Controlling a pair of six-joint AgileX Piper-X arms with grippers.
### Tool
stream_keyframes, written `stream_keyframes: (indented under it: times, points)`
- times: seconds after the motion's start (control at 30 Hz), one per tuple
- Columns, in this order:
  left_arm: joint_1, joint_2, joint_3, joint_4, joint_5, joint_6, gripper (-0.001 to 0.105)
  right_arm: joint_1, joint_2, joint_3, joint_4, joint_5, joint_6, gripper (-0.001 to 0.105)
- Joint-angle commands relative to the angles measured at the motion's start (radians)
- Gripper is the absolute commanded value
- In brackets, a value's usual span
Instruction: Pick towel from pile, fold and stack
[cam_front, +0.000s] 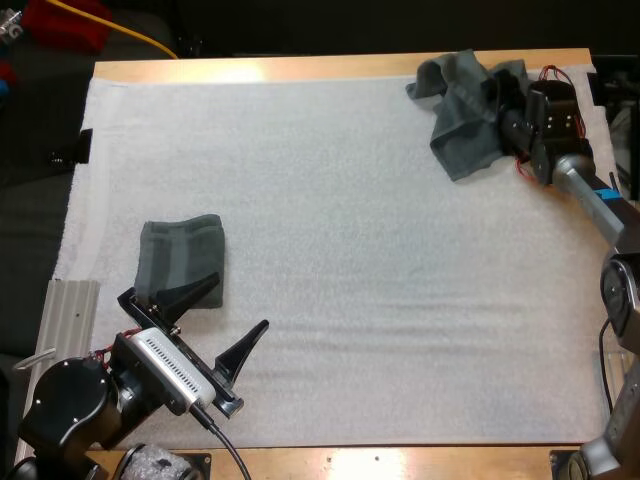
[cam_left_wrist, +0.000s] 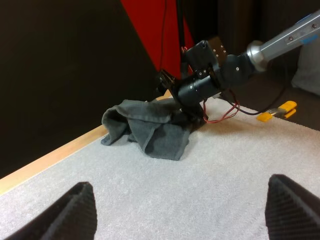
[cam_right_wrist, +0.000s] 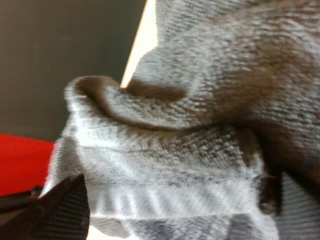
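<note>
Seeing right gripper (cam_front: 505, 112) fingers wide apart, crumpled towel (cam_front: 462, 120) bunched between them. Could pinch one loose fold and drop it. Left gripper (cam_front: 240, 303) spread too, folded towel (cam_front: 182, 258) on the mat below it.

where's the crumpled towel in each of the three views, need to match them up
high view: crumpled towel at the far right corner of the mat, lapping over the table's far wooden edge.
left wrist view: towel far across the mat, under the right arm, at the far wooden edge.
right wrist view: towel close up, a pale strip of that edge behind it.
shared landmark: the far wooden edge.
</note>
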Motion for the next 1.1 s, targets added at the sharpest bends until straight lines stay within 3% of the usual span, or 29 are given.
stream_keyframes:
  times: [0.0, 0.4, 0.47, 0.8, 1.07]
  points:
    - [-0.006, 0.003, -0.006, -0.003, 0.008, -0.009, 0.067, -0.006, -0.001, -0.011, 0.023, 0.000, -0.002, 0.074]
    - [-0.006, 0.003, -0.006, -0.003, 0.008, -0.009, 0.067, -0.006, 0.051, -0.011, 0.007, -0.045, 0.004, 0.071]
    - [-0.006, 0.003, -0.006, -0.003, 0.008, -0.009, 0.067, -0.006, 0.051, -0.011, -0.004, -0.045, 0.004, 0.064]
    - [-0.006, 0.003, -0.006, -0.003, 0.008, -0.009, 0.067, -0.006, 0.051, -0.011, 0.000, -0.045, 0.004, 0.002]
    - [-0.006, 0.003, -0.006, -0.003, 0.008, -0.009, 0.067, -0.006, 0.043, -0.011, 0.000, -0.090, -0.074, 0.001]
